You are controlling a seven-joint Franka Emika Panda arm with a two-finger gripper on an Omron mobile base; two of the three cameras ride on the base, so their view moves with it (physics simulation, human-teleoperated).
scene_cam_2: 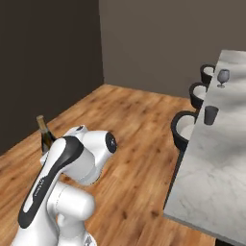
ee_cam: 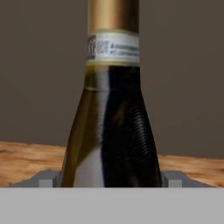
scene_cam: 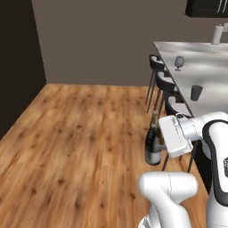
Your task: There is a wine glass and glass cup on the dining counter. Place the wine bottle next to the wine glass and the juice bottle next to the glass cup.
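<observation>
gripper point(scene_cam: 156, 144) clamping wine bottle point(scene_cam: 153, 141), upright, above floor point(scene_cam: 80, 133)

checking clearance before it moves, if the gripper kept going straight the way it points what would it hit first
The wine bottle it already grips fills the gripper; beyond it the way looks free up to the grey wall, though depth is unclear.

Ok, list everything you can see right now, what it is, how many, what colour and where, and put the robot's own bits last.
wine bottle: one, dark glass with gold neck and pale label, upright in the gripper, above the wood floor.
wine glass: one, clear greyish, far part of the dining counter.
glass cup: one, dark grey, on the counter nearer the robot than the wine glass.
dining counter: one, grey-white marble top.
stools: three, dark, along the counter's edge.
pale container: one, whitish, far counter end; too small to identify.
floor: brown wood.
gripper: one, closed on the bottle.
</observation>
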